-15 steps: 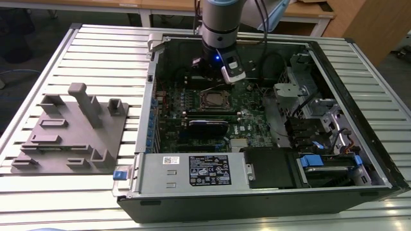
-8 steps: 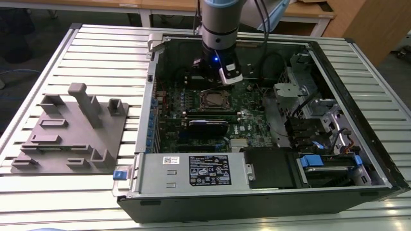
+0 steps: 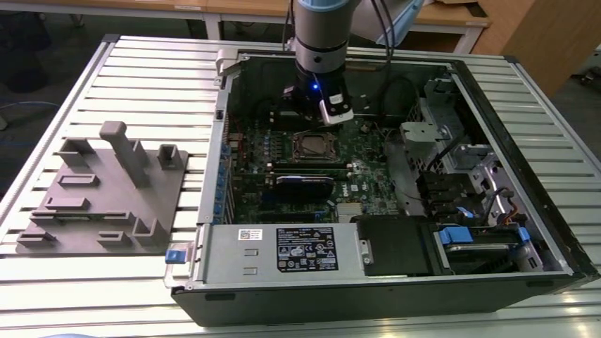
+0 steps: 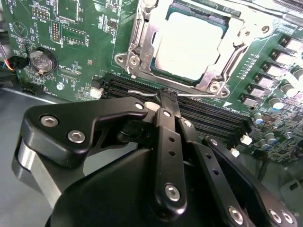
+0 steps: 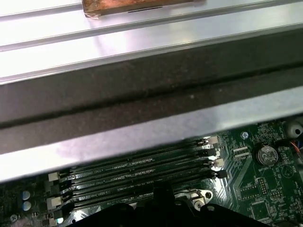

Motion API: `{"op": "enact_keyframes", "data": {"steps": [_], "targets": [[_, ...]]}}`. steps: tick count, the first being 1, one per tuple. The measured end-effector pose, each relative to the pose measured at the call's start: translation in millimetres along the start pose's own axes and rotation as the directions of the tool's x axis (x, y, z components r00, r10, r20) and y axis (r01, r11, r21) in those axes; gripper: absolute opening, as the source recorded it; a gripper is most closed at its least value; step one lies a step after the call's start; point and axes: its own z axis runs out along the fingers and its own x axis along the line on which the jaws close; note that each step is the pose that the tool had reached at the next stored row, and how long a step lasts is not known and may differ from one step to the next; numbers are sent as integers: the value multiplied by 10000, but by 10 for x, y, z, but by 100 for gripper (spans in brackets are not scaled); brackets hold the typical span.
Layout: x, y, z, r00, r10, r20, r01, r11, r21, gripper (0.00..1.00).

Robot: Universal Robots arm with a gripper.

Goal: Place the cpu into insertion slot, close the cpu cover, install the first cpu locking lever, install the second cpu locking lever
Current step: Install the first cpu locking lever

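The cpu [image 4: 187, 45] is sitting flat in the insertion slot [image 4: 201, 13] near the middle of the motherboard [image 4: 71, 56], with the cpu cover [image 4: 215, 75] lying over its edges. The gripper [image 4: 166, 97], fingers pressed together and clasping nothing, is apparently touching the thin wire locking lever [image 4: 142, 91] beside the memory slots [image 4: 213, 116]. I judge that working well here is pressing the lever steadily toward its hook without slipping onto those slots.
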Motion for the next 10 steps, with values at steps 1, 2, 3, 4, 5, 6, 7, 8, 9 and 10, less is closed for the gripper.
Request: {"op": "enact_keyframes", "data": {"steps": [1,2,3,4,5,6,7,8,9,10], "targets": [[1,1,1,9999,102,20,-102,9999,3,11],[1,1,2,9997,236,47,-236,9997,8,11],[0,1,3,9993,377,76,-378,9993,12,11],[0,1,4,9986,522,105,-522,9986,16,11],[1,2,4,9977,664,134,-664,9978,21,11],[1,2,6,9964,832,167,-832,9965,24,11],[1,2,7,9949,989,199,-990,9951,27,11],[1,2,9,9932,1140,230,-1141,9935,30,11],[1,2,10,9914,1286,261,-1287,9917,32,11],[1,3,11,9896,1410,286,-1412,9900,34,11]]}}
